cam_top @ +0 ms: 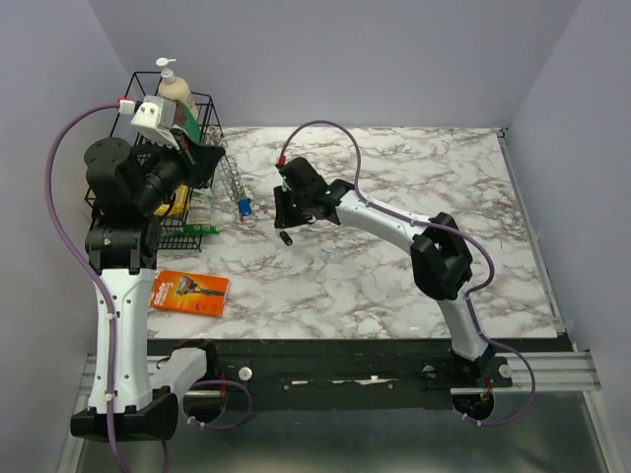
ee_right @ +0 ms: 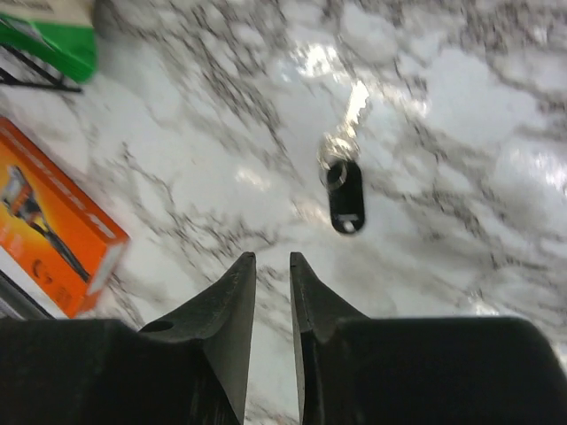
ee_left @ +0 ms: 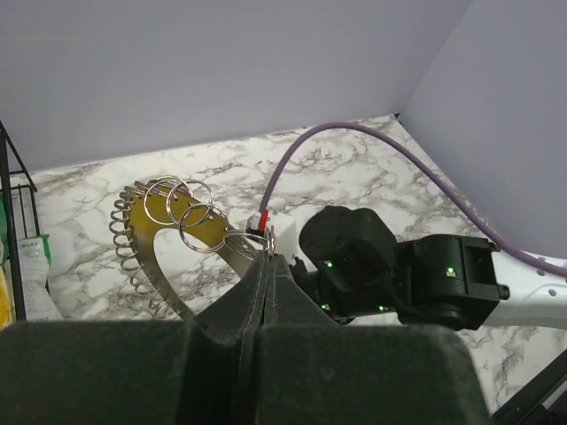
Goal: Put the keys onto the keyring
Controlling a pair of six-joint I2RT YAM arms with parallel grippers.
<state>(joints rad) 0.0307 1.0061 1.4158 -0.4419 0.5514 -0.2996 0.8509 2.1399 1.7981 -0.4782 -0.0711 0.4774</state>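
Note:
My left gripper [ee_left: 268, 257] is shut on a small silver ring of the keyring [ee_left: 190, 217], a bunch of linked wire rings on a heart-shaped band edged with spiral wire. From above, the keyring [cam_top: 234, 182] hangs in the air below the left gripper [cam_top: 215, 160], with a blue-headed key [cam_top: 244, 207] dangling at its bottom. A black-headed key [ee_right: 344, 193] with a small split ring lies flat on the marble. My right gripper [ee_right: 273, 257] hovers just short of it, jaws a little apart and empty. In the top view the right gripper [cam_top: 284, 212] is above that key [cam_top: 286, 237].
A black wire basket [cam_top: 202, 103] with a lotion bottle [cam_top: 175, 89] stands at the back left, close behind the left gripper. A green packet [cam_top: 197, 229] lies at its foot. An orange razor box [cam_top: 189, 293] lies near the front left. Walls close the back and sides.

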